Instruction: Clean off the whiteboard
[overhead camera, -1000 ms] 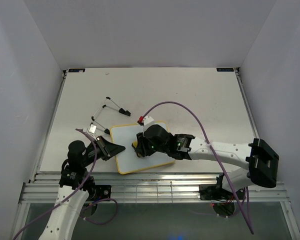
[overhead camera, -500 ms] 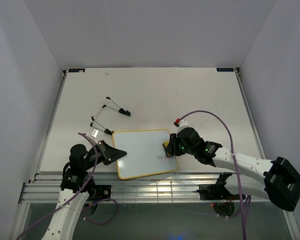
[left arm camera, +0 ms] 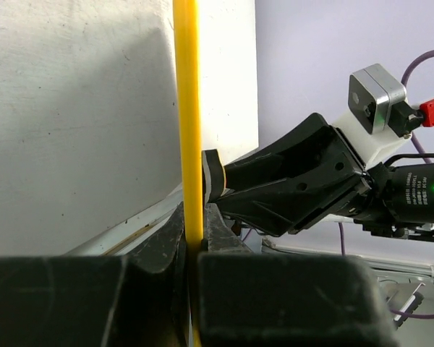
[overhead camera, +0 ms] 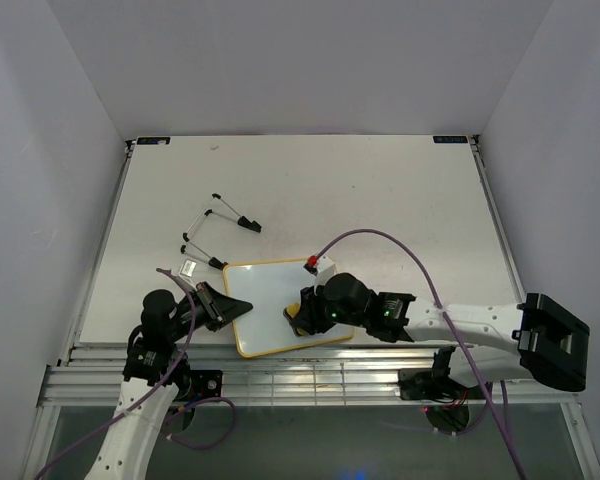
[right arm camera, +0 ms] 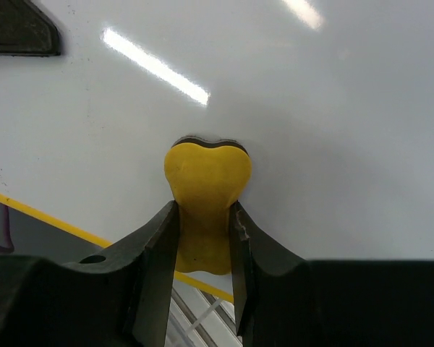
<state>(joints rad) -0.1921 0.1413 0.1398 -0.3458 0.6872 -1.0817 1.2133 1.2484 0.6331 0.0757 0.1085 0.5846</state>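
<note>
We see the whiteboard [overhead camera: 265, 295] lying flat near the front edge of the table [overhead camera: 400, 190], toward 6 o'clock from the table's middle, its yellow frame turned a little off square with the table edge. Its white face looks mostly bare from above; the right wrist view shows only glare streaks and a faint dark stroke at the far left of the board [right arm camera: 311, 108]. On the board's lower middle sits the yellow eraser [overhead camera: 293, 319], its dark felt end pressed against the white surface in the right wrist view [right arm camera: 207, 177]. The right gripper [overhead camera: 302, 313] is clenched on the eraser, one finger on each side of its narrow waist [right arm camera: 206, 217], and its arm comes in from 3 o'clock. At 9 o'clock of the board the left gripper [overhead camera: 232, 305] is closed on the board's edge; in the left wrist view the yellow frame [left arm camera: 187, 108] runs straight down between its two fingers [left arm camera: 192, 242], with the right gripper [left arm camera: 224, 189] and the eraser [left arm camera: 211, 172] just beyond the frame. A purple cable [overhead camera: 370, 234] arches over the right arm from a red tag [overhead camera: 311, 264] at the board's 12 o'clock edge. At 11 o'clock of the board, apart from it, lies a thin-legged metal stand with black ends, and the left gripper's wrist camera shows near the board's 10 o'clock corner.
</note>
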